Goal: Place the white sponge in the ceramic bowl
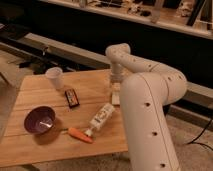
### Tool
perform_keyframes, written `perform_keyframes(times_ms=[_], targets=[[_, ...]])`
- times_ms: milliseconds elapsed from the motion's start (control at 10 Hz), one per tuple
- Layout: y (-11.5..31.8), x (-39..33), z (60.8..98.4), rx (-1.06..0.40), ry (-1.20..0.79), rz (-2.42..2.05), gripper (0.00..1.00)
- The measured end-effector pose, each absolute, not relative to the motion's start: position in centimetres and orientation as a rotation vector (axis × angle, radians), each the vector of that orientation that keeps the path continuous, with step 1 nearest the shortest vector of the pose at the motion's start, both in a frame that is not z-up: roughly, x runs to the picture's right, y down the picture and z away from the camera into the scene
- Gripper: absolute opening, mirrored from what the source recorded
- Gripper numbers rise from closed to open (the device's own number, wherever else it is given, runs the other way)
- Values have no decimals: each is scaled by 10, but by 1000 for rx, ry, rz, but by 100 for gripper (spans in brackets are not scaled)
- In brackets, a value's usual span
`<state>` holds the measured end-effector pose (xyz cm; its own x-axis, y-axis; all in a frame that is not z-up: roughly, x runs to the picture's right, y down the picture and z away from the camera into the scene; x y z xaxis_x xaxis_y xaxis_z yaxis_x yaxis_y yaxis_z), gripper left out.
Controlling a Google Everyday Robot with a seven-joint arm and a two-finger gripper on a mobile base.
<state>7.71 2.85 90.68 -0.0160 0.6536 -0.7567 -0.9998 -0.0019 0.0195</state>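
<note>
The gripper (116, 85) hangs straight down over the sponge (115, 98) by the right edge of the surface (37, 92), at or just above it. We cannot make out whether it has closed on the sponge or stands clear. The bowl (40, 121) waits near the left edge, toward the near-left corner, well apart from the sponge.

We judge the risks to lie in 2 places. First, the grasp: the sponge is small and probably soft, and the arm (150, 120) hides part of it, so an off-centre pinch could let it twist out or drop on the lift. Second, the crossing: a bottle (101, 117), a dark packet (72, 97) and a carrot (80, 135) lie between sponge and bowl, and a low carry could knock any of them. The cup (54, 77) toward the far-left corner stands upright and would tip easily. A release off the bowl's centre could leave the sponge on the rim or beside it.

What shows of the sponge is a plain off-white block with rounded corners, lying flat, much smaller than the dark purple bowl.
</note>
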Motion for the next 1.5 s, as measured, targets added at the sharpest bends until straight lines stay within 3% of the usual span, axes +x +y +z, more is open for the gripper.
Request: perform_keyframes(times_ms=[500, 900, 1000, 1500], targets=[[53, 84, 906, -670, 684, 1465, 63], [55, 88, 898, -652, 707, 1451, 24], [49, 92, 895, -632, 718, 1444, 20], [30, 86, 885, -608, 737, 1427, 20]])
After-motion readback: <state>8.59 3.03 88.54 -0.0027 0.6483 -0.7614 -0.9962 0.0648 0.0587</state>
